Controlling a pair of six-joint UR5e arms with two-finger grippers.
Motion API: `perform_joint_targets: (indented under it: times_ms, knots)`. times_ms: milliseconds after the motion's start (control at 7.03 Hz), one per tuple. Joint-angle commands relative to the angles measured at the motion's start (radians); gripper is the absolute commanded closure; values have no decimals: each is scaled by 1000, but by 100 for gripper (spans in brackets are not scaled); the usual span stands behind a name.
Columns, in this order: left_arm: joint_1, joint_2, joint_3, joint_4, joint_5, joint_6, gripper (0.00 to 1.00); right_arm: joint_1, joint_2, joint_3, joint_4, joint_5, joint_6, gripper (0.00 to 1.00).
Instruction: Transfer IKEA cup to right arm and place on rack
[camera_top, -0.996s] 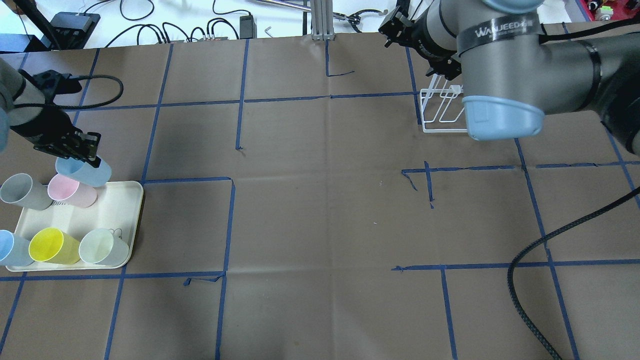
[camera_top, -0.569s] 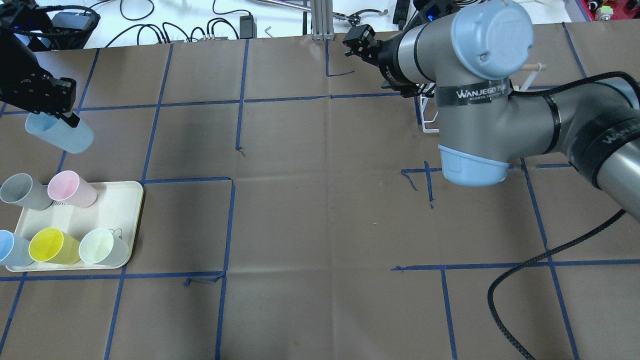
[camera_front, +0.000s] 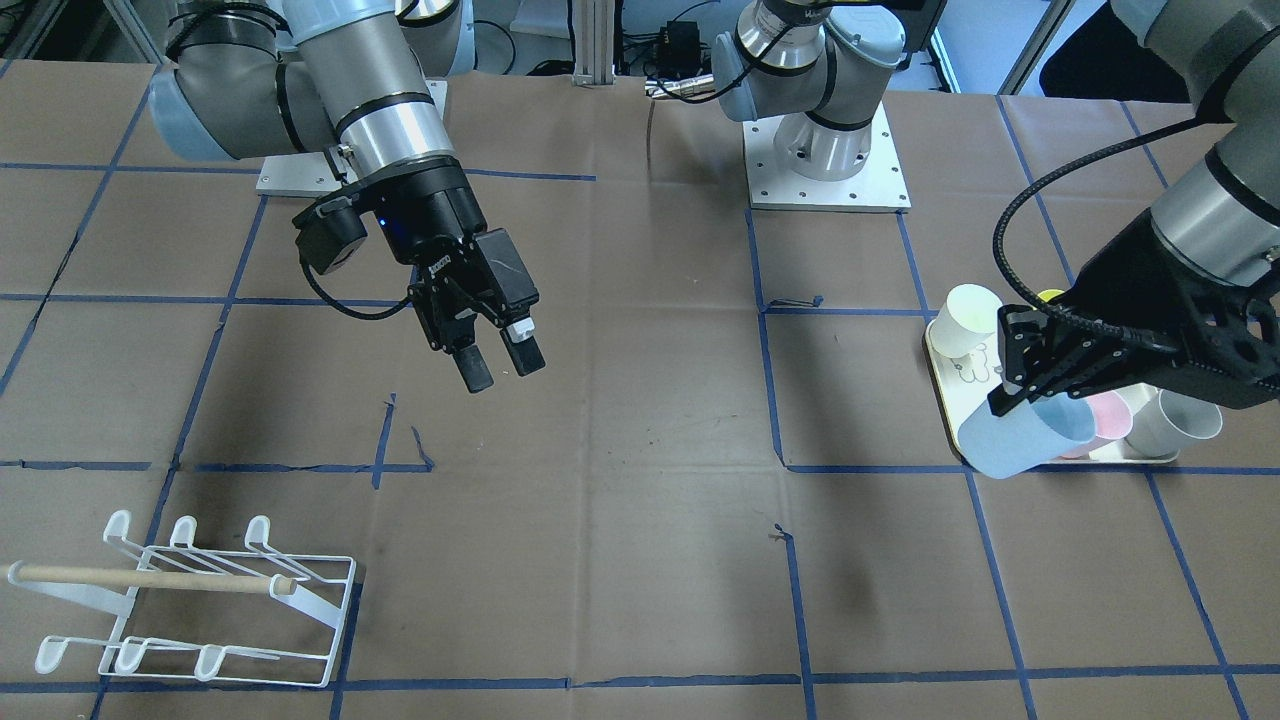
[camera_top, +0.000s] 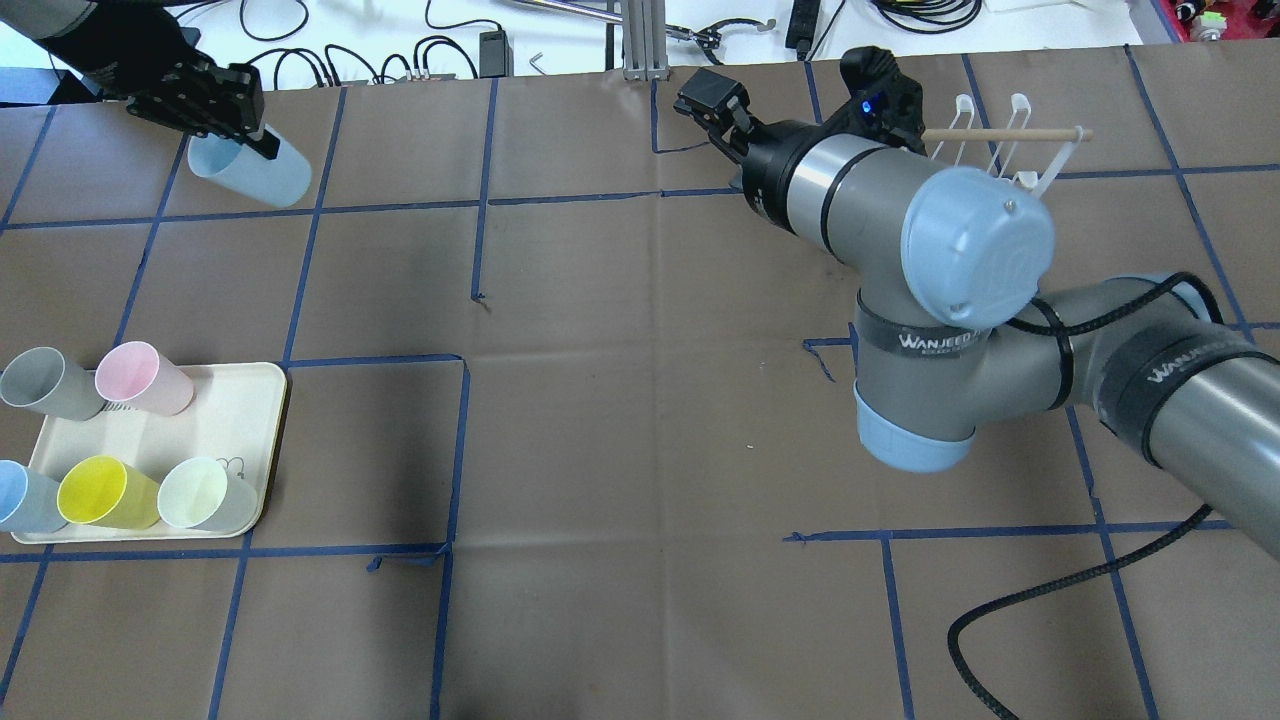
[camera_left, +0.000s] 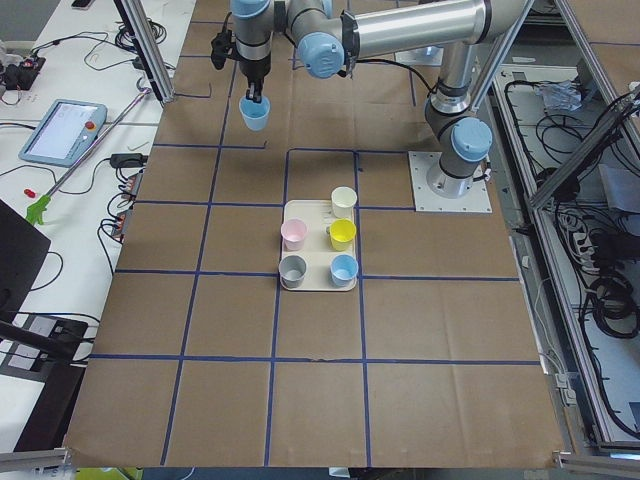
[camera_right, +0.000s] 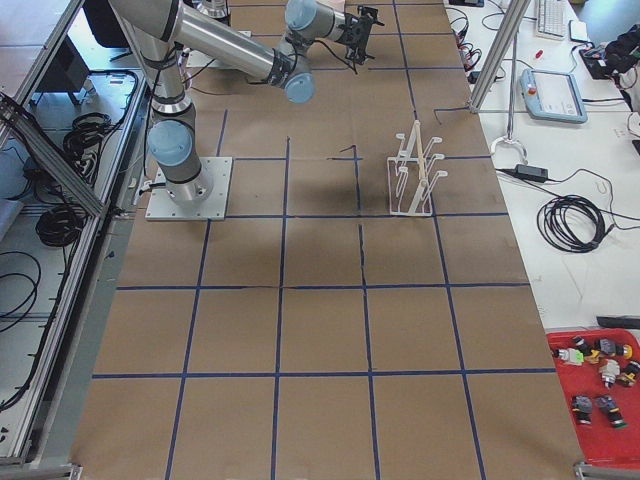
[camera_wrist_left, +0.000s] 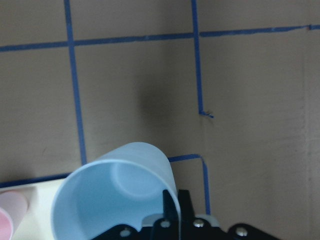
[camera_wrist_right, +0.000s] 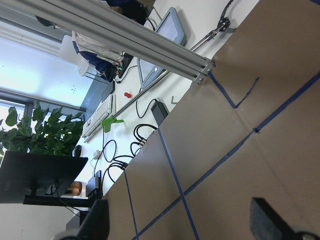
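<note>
- Now, the left gripper (camera_top: 256, 146) pinches the light blue cup (camera_top: 250, 175) across its rim wall; the cup is tilted, in the air, well apart from the cream tray (camera_top: 240, 410).
- Probably light, thin, smooth plastic, so slippery.
- Right gripper (camera_front: 497, 365) is spread wide and empty; it should take the free body near the base.
- White wire rack (camera_front: 230, 600) is well apart.

Left claw (camera_front: 1005, 398) tight — right claw (camera_front: 503, 370) agape, both aloft.

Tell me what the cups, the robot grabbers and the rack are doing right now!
Light blue plastic cup: held in the air, tilted.
Left gripper: shut on its rim.
Right gripper: open, empty.
White wire rack with wooden dowel: standing, no cups on it.
Cream rounded tray: holds five upright cups.
</note>
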Motion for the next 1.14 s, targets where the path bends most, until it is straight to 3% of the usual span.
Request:
perform_joint_targets:
  times_ms: [0,142,569,712,996]
  knots:
    - [-10,-4,-119,294,-242,1,100,22,12,138,-261,3,18,0]
    - [-10,-2,-208,482,-381,-2,100,20,18,138,-275,1,21,0]
    - [-16,4,-435,966,-675,-5,99,20,50,130,-409,12,407,0]
    - [-19,-5,-486,1103,-746,1,99,20,81,130,-455,12,466,0]
    - [-108,-51,-597,1418,-759,-14,99,20,130,129,-584,-3,599,0]
